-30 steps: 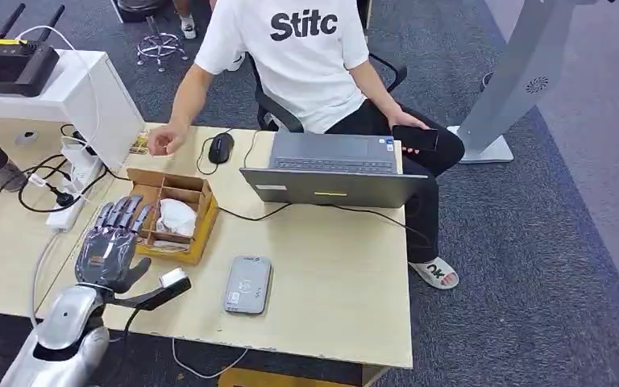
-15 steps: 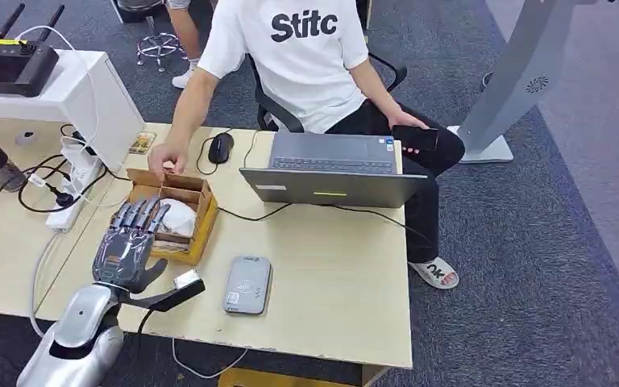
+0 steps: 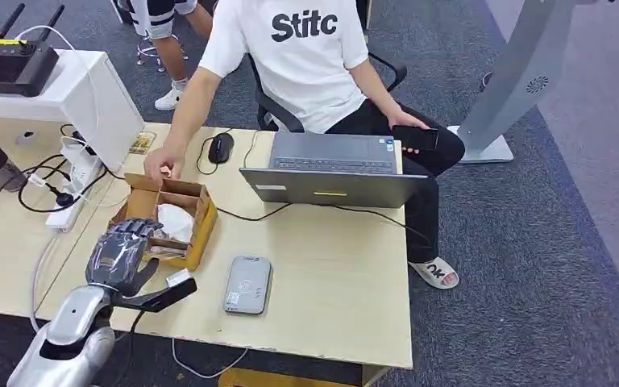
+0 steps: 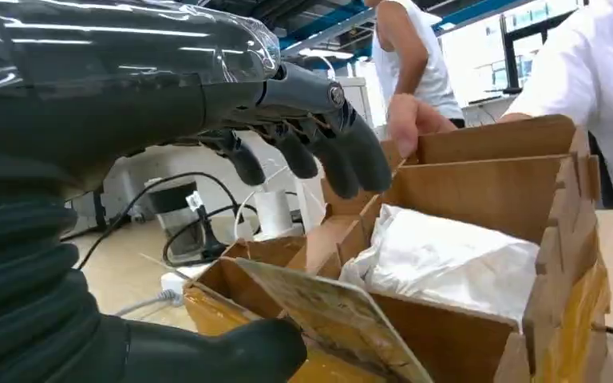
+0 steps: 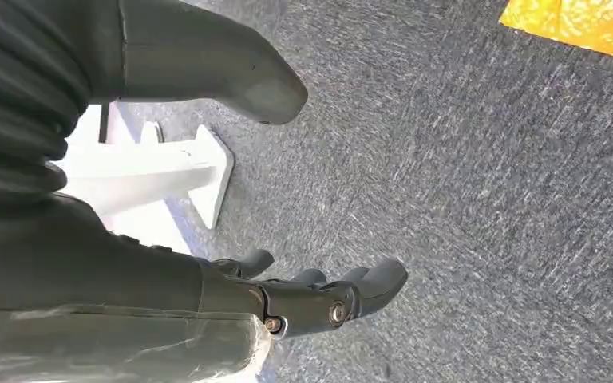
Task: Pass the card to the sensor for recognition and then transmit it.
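Your left hand [image 3: 118,252] hovers open over the brown cardboard divided box [image 3: 196,211], fingers spread above the tan card [image 4: 331,315] leaning in its near compartment. The grey flat card sensor [image 3: 247,284] lies at four o'clock on the bench [image 3: 338,282].

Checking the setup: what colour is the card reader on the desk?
Grey, the card reader lies flat near the desk's front edge; clearest in the head view.
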You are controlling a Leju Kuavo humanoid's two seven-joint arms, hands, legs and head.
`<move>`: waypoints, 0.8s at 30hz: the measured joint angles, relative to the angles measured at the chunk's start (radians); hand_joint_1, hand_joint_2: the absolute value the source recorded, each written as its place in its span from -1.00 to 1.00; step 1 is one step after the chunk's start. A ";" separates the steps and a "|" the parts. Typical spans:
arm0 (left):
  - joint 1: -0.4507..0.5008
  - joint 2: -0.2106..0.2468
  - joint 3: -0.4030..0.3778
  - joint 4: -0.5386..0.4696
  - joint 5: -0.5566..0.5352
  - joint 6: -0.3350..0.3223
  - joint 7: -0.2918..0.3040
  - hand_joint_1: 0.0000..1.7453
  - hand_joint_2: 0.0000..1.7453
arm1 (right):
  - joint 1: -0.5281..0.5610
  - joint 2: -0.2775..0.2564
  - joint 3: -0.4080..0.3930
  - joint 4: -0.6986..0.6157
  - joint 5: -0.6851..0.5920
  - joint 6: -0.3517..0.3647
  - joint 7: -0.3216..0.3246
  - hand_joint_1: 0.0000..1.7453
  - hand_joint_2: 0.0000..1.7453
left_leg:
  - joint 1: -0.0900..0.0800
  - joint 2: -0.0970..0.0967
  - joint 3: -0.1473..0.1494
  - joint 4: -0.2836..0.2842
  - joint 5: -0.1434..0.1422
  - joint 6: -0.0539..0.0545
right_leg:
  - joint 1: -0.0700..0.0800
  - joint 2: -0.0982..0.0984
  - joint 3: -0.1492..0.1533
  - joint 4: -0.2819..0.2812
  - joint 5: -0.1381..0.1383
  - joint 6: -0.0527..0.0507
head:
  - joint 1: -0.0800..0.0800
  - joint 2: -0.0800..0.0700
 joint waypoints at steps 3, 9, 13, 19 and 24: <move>0.001 0.008 0.000 0.007 0.004 -0.006 0.002 -0.50 1.00 | 0.000 0.000 0.000 0.000 0.000 0.000 0.003 -1.00 1.00 | 0.000 0.000 0.000 0.000 0.000 0.000 | 0.000 0.000 0.000 0.000 0.000 0.000 | 0.000 0.000; 0.002 0.016 0.000 0.021 0.002 -0.004 0.006 -0.08 1.00 | 0.000 0.000 0.000 0.000 0.000 0.000 0.004 -1.00 1.00 | 0.000 0.000 0.000 0.000 0.000 0.000 | 0.000 0.000 0.000 0.000 0.000 0.000 | 0.000 0.000; 0.003 0.017 0.000 0.029 0.000 -0.004 0.002 0.08 1.00 | 0.000 0.000 0.000 0.000 0.000 0.000 0.003 -1.00 1.00 | 0.000 0.000 0.000 0.000 0.000 0.000 | 0.000 0.000 0.000 0.000 0.000 0.000 | 0.000 0.000; 0.003 0.016 0.000 0.039 -0.013 0.007 -0.020 0.22 1.00 | 0.000 0.000 0.000 0.000 0.000 0.001 -0.001 -1.00 1.00 | 0.000 0.000 0.000 0.000 0.000 0.000 | 0.000 0.000 0.000 0.000 0.000 0.000 | 0.000 0.000; 0.000 0.016 -0.006 0.040 -0.016 0.016 -0.024 0.26 1.00 | 0.000 0.000 0.000 0.000 0.000 0.002 -0.001 -1.00 1.00 | 0.000 0.000 0.000 0.000 0.000 0.000 | 0.000 0.000 0.000 0.000 0.000 0.000 | 0.000 0.000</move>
